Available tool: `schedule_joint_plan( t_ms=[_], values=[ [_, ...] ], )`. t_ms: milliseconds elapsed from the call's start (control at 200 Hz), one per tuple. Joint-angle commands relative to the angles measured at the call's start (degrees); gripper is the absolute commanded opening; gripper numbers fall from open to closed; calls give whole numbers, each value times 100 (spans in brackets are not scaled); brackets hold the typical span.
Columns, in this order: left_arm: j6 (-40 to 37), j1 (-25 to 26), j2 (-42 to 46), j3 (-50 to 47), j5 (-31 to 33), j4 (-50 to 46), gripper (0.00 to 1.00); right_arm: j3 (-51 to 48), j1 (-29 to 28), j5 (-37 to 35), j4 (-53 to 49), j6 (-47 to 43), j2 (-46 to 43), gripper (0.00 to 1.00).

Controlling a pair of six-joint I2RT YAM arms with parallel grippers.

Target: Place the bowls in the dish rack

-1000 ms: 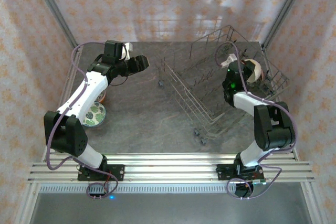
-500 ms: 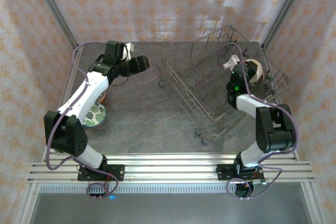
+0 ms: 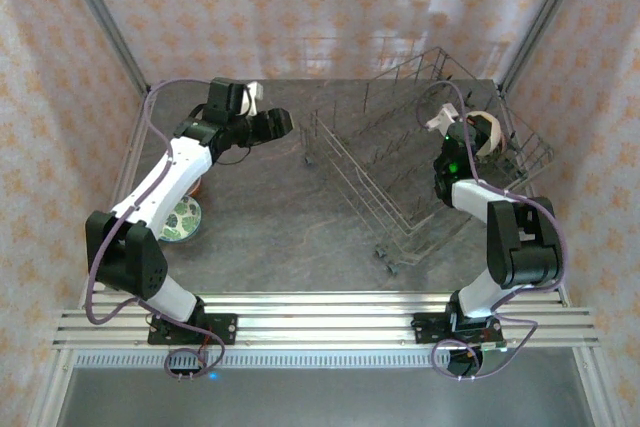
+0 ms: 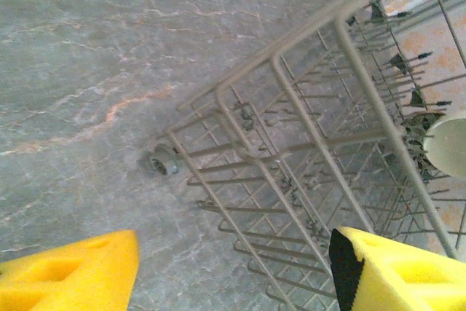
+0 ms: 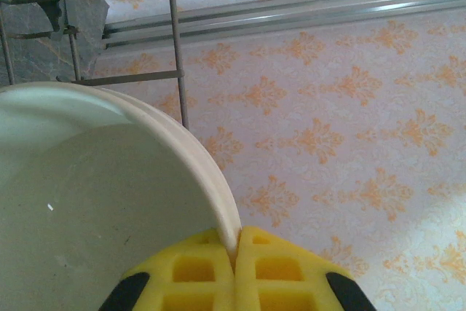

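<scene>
Bowl gripped at the rack, other claw empty

Right gripper (image 5: 237, 256), at about 2 o'clock on the table (image 3: 270, 237), is clamped tight on the rim of a white bowl (image 5: 87, 209), its yellow pads (image 5: 280, 267) meeting on the bowl's edge. The bowl hangs on edge over the right side of the dish rack (image 3: 400, 172), a wire basket sitting skewed across the table's right half; whether bowl and wires touch I cannot tell. Left gripper (image 3: 278, 124), at about 11 o'clock, has its jaws spread wide with nothing between them, facing the rack's left wall. A green-patterned bowl (image 3: 183, 217) rests on the table at 9 o'clock beside the left arm, and an orange bowl (image 3: 199, 185) just beyond it is partly hidden under that arm.
</scene>
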State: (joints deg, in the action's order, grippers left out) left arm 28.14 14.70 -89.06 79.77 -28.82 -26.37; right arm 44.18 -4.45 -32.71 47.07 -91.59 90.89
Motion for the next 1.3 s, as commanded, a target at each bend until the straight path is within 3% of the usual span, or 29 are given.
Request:
schedule_joint_plan(
  t_ms=[0,365,941,1161,1291],
  values=[
    [0,292,292,346,267,-85,72,-26,155,110,-145,27,96,0],
    [282,690,-427,856,-114,99,74,48,155,68,-321,101,77,0],
    [1253,760,-1354,1105,-925,776,73,11,154,43,-410,115,-62,0],
    [1287,765,-1583,1300,-994,781,59,90,155,54,-403,59,-12,0],
    [1130,763,-1641,1495,-938,573,42,126,189,106,-368,-9,58,0]
  ],
)
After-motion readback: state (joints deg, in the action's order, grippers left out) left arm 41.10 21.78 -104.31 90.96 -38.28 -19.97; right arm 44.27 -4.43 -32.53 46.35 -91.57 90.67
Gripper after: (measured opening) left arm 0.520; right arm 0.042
